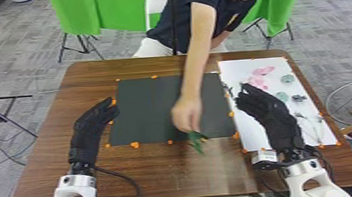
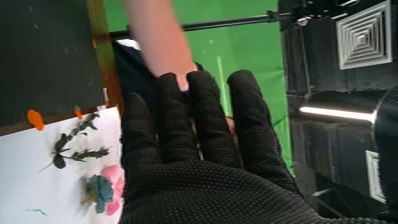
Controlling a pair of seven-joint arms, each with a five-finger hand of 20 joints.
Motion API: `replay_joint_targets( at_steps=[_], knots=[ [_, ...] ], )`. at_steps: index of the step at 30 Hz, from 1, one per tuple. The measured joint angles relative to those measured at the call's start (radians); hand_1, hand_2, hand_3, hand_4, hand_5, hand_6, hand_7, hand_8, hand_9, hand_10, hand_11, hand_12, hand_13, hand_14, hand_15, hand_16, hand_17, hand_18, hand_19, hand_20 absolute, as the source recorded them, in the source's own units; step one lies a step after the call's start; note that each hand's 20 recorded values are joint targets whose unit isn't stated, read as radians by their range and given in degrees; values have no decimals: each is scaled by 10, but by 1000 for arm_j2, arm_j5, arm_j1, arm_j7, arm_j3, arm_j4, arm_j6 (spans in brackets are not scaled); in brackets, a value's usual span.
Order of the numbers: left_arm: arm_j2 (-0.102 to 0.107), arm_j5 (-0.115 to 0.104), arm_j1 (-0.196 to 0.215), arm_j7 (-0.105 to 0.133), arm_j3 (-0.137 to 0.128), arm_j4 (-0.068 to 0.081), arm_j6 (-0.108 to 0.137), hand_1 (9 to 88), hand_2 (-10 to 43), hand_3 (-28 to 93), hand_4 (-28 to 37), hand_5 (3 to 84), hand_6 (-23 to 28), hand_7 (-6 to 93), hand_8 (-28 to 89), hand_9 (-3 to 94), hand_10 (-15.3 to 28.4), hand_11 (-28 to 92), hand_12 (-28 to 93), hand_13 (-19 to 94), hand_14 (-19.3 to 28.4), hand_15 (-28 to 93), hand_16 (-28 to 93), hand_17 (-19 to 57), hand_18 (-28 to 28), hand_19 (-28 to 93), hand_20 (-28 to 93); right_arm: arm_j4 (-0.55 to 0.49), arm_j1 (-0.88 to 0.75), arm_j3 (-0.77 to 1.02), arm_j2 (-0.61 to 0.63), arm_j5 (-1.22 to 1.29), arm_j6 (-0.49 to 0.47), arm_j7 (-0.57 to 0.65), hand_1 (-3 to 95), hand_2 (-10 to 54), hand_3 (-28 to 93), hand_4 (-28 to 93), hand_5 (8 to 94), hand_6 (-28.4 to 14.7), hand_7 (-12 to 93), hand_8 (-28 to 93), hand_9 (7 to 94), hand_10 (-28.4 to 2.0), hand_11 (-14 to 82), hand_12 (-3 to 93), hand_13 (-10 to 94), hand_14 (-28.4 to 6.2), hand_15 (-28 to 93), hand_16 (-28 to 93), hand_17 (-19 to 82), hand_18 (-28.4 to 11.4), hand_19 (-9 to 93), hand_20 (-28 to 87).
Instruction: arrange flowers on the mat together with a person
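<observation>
Brown wood forms the table (image 1: 49,183), and on its near part a black cable (image 1: 130,182) curves from the left arm. Beside the right arm's wrist sits a small white box (image 1: 264,156).

The left hand (image 1: 93,126) is over the table, beside the mat's left edge, its fingers relaxed and grasping nothing. The right hand (image 1: 267,111) is over the white sheet, released and bearing nothing; in the right wrist view its fingers (image 2: 211,122) stand straight.

Between the two, a green sprig (image 1: 196,143) reaches past the near edge of the dark mat (image 1: 142,114). The person's hand (image 1: 188,114) grips it from above, the bare arm stretched over the mat from the far side; whether the sprig touches the mat I cannot tell. Orange tape (image 1: 135,145) dots the mat's border.

The white sheet (image 1: 237,71) lies to the mat's right. Thin stems (image 1: 313,121) rest on its nearer part, then a dark flower (image 1: 298,98) next to a grey-green one (image 1: 282,96). Farther along are another grey-green flower (image 1: 287,78) and pink flowers (image 1: 262,72). Near the mat, a leafy sprig (image 2: 78,145) lies on the sheet in the right wrist view.

Beyond the table, green cloth (image 1: 78,13) hangs behind the person.
</observation>
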Motion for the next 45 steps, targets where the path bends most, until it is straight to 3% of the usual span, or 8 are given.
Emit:
replay_joint_targets(
  at_steps=[16, 21, 26, 32, 45],
  knots=[
    [4, -2, 2, 2, -8, 1, 1, 262, -13, 628, -209, 452, 47, 116, -60, 458, 135, 165, 129, 369, 172, 122, 35, 46, 132, 99, 174, 0, 0, -3, 7, -1, 14, -5, 130, -95, 742, -253, 422, -26, 110, -87, 441, -148, 51, 135, 342, -131, 110, 143, 178, -134, 31, 237],
    [4, -2, 5, 7, -26, 1, 12, 262, -11, 626, -208, 454, 47, 114, -59, 459, 136, 163, 128, 369, 171, 115, 33, 54, 126, 101, 176, -1, 0, -3, 8, -1, 16, -4, 128, -95, 746, -253, 423, -27, 109, -87, 442, -147, 51, 136, 341, -131, 110, 142, 179, -133, 30, 238],
    [3, -5, 5, 17, -62, 1, 20, 255, -10, 632, -205, 455, 46, 114, -59, 459, 137, 164, 129, 370, 173, 115, 34, 57, 125, 101, 177, -1, 0, -3, 8, -1, 17, -4, 130, -95, 749, -255, 423, -27, 109, -87, 441, -146, 51, 136, 340, -131, 110, 142, 179, -133, 30, 238],
    [2, -36, 14, 31, -98, 1, 32, 249, -8, 638, -208, 457, 45, 116, -60, 462, 138, 164, 129, 374, 174, 119, 34, 57, 125, 101, 179, -1, 0, -3, 8, -1, 18, -3, 130, -95, 750, -257, 420, -26, 108, -86, 441, -146, 51, 136, 340, -130, 109, 142, 179, -134, 31, 238],
    [3, -43, 37, 33, -103, 1, 35, 246, -8, 641, -208, 459, 46, 114, -60, 464, 137, 163, 129, 376, 175, 122, 32, 57, 125, 100, 179, -1, 0, -4, 11, -1, 25, -5, 140, -95, 759, -260, 419, -28, 111, -87, 440, -144, 51, 137, 346, -128, 110, 139, 201, -128, 47, 256]
  ],
)
